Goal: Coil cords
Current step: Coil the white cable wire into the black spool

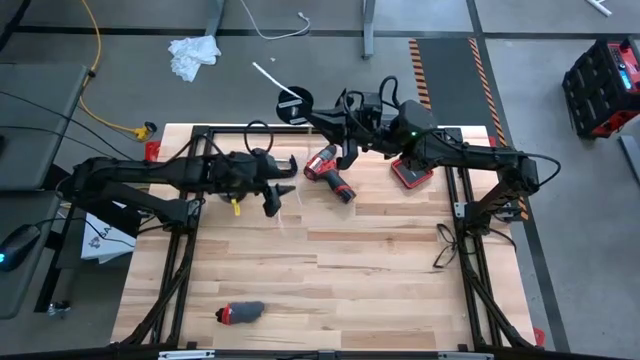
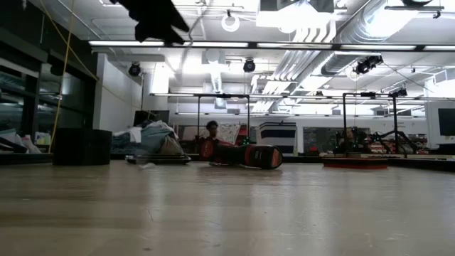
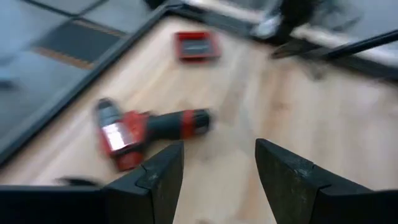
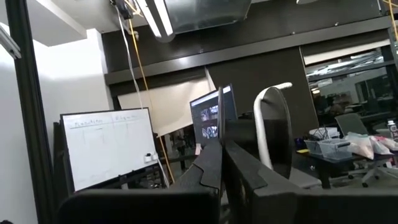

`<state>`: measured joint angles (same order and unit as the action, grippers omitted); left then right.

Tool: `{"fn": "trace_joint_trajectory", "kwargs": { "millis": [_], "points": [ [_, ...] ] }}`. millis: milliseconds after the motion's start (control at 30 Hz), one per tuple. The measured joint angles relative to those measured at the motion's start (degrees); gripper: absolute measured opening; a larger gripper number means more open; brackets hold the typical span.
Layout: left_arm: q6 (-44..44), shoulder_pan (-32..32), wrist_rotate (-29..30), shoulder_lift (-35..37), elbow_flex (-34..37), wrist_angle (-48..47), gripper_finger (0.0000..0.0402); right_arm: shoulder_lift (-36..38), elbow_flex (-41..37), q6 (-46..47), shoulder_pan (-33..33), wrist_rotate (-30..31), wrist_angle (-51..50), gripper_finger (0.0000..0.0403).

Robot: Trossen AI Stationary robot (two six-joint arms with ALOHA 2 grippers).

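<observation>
The cord is a thin white cable (image 1: 268, 76) running over a round black disc (image 1: 295, 103). It is held up over the table's far edge by my right gripper (image 1: 312, 112), which is shut on the disc and points slantwise upward. In the right wrist view the disc (image 4: 273, 130) stands edge-on just beyond the shut fingers (image 4: 222, 152). The cable runs from the disc toward the far left, out over the floor. My left gripper (image 1: 280, 186) hangs open above the table's far left part, just left of a red drill (image 3: 149, 130), with nothing between its fingers (image 3: 217, 180). My right gripper pinches the disc between its two shut fingers at the disc's near edge (image 4: 264, 165). The fingers come from the table's right side and slant upward. The disc is lifted clear of the table and stands on edge beyond the fingertips, with the white cable (image 4: 267, 93) curving over its rim.
A red and black drill (image 1: 330, 175) lies at the far middle of the table, a red case (image 1: 412, 172) to its right. A small black and red tool (image 1: 240, 313) lies near the front edge. On the floor lie a yellow cord (image 1: 100, 90) and a white rag (image 1: 193, 55).
</observation>
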<state>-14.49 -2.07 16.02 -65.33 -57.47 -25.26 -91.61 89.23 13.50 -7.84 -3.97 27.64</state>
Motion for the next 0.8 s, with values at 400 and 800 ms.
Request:
{"fn": "trace_joint_trajectory", "kwargs": {
  "millis": [400,800],
  "points": [
    [-5.2,1.2,-5.0,6.5,0.0,0.0,0.0194,0.1,0.0,1.7,0.0,-0.8,-13.6,0.0],
    [-9.3,2.2,-3.0,17.9,0.0,-12.2,0.0194,0.1,0.0,1.5,3.1,-0.8,-34.6,0.0]
  ]
}}
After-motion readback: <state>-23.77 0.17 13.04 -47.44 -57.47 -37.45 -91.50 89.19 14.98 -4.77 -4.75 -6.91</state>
